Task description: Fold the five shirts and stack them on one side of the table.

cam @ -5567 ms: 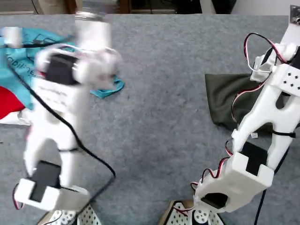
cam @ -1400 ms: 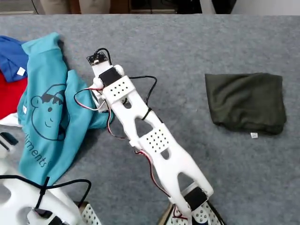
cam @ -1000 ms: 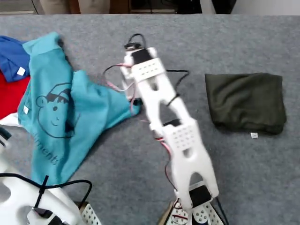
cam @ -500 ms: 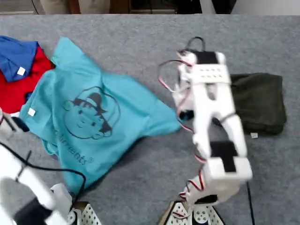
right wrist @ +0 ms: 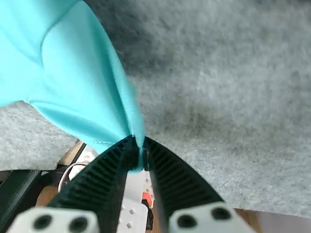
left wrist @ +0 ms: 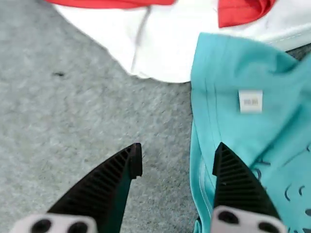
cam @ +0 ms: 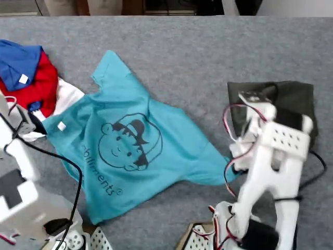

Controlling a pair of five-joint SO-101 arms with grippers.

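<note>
Item: teal shirt (cam: pixel 130 151), printed side up, lay spread and mostly flat across the middle of the grey table (cam: pixel 208 47), not yet folded. One sleeve was drawn to a point toward the right arm's base, and creases ran along that side. That sleeve was pinched in the right gripper (right wrist: pixel 138 145), whose jaws were closed down to a narrow slit on the bunched cloth, lifted slightly off the table. At the opposite end a hem corner and its white label (left wrist: pixel 251 101) lay just beside the left gripper (left wrist: pixel 178 153). Its jaws stood wide apart and empty, one finger over bare table and the other over the teal hem. Whether they touched the cloth could not be told. Finished stock: one olive shirt (cam: pixel 291 101), folded into a compact rectangle at the right side of the table, partly behind the right arm. Outstanding stock: a red shirt (cam: pixel 39 86), a blue shirt (cam: pixel 18 60) lying on it, and a white shirt (cam: pixel 70 99) showing beneath, all heaped unfolded at the left edge and touching the teal shirt's side. Assessment: one of five done; the teal shirt appeared to be at the spreading stage, with its folding and stacking to come, then three more.
</note>
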